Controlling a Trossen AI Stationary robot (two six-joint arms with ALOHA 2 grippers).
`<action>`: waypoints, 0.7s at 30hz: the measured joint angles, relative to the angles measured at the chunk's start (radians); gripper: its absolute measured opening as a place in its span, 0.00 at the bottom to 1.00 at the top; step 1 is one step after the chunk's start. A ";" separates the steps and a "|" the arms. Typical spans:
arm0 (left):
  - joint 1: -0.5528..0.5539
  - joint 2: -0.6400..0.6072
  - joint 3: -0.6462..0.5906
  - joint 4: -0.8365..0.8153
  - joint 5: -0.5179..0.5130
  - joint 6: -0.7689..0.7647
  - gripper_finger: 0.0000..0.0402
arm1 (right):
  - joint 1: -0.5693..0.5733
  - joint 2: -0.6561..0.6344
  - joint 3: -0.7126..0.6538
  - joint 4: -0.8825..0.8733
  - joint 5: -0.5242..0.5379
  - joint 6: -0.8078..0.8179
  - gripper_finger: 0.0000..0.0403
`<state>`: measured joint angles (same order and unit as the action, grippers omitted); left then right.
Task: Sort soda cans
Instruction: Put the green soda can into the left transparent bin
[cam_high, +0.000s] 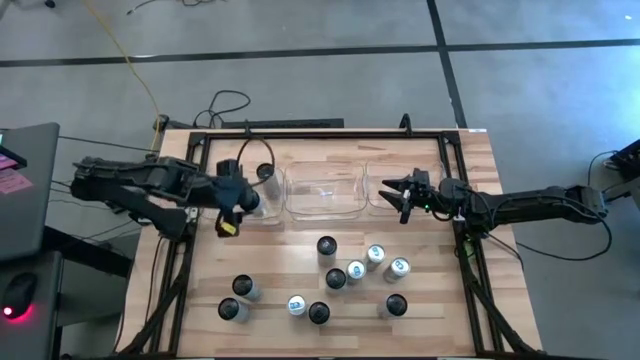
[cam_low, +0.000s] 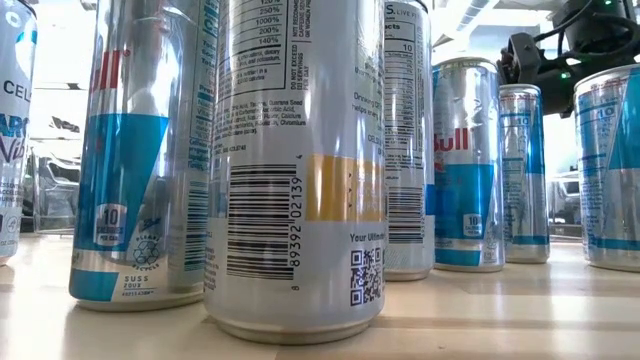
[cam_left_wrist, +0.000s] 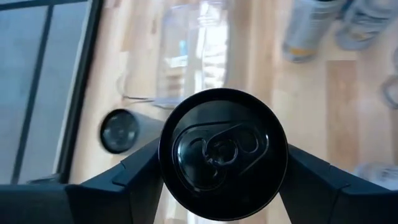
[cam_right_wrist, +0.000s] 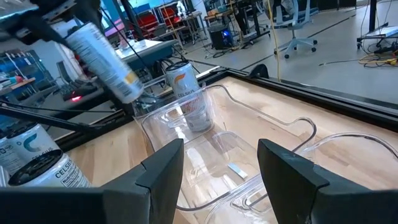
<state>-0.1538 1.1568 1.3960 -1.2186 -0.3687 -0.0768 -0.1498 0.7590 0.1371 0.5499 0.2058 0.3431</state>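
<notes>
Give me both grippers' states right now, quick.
Left gripper: shut on a black-topped can, held over the left bin.
Right gripper: open, holding nothing, over the right bin.

Low view: centre can (cam_low: 300, 170) has barcode "89392 02139", a QR code, "Your Ultimate" partly cut. Left can (cam_low: 135, 150) reads "SUSS ZOUR" and "10". Right wrist view, bottom-left can (cam_right_wrist: 43, 171): "CELS".

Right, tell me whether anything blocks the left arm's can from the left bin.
Nothing visible does. The left gripper holds a black-topped can right above the left bin; one can already stands inside, toward its far end.
</notes>
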 joint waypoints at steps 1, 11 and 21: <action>0.017 0.000 0.000 0.001 -0.001 0.010 0.63 | 0.000 0.000 0.000 -0.002 0.000 0.000 0.57; 0.136 -0.011 -0.102 0.075 0.052 0.048 0.63 | 0.000 0.000 0.000 -0.062 0.000 -0.001 0.57; 0.150 -0.038 -0.329 0.291 0.087 0.030 0.63 | 0.000 0.000 0.000 -0.065 0.000 -0.001 0.57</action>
<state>-0.0040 1.1191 1.0671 -0.9279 -0.2820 -0.0464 -0.1497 0.7593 0.1371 0.4847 0.2058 0.3424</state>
